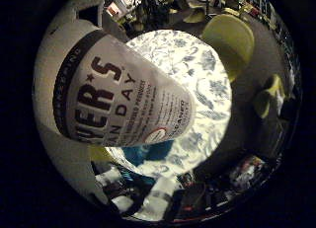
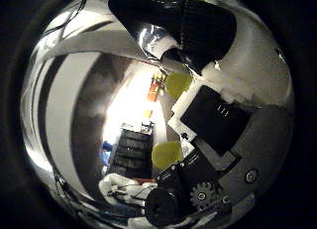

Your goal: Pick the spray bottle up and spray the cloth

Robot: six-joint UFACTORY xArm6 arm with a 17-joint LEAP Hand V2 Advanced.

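The spray bottle (image 1: 113, 90), pale with a dark printed label, fills much of the little finger side view and lies close against my palm. It hangs tilted above a round table (image 1: 202, 75) covered in a blue floral pattern. A small blue cloth (image 1: 150, 151) lies on that table, just past the bottle's lower edge. In the thumb side view my hand (image 2: 208, 115) shows as black and white parts. The bottle's spray head is at the top of that view.
Yellow-green chairs (image 1: 229, 40) (image 1: 269, 97) stand around the far side of the table. Cluttered shelves and boxes (image 1: 242, 171) line the room's edge. A dark rack (image 2: 130, 149) and a bright doorway show past the bottle.
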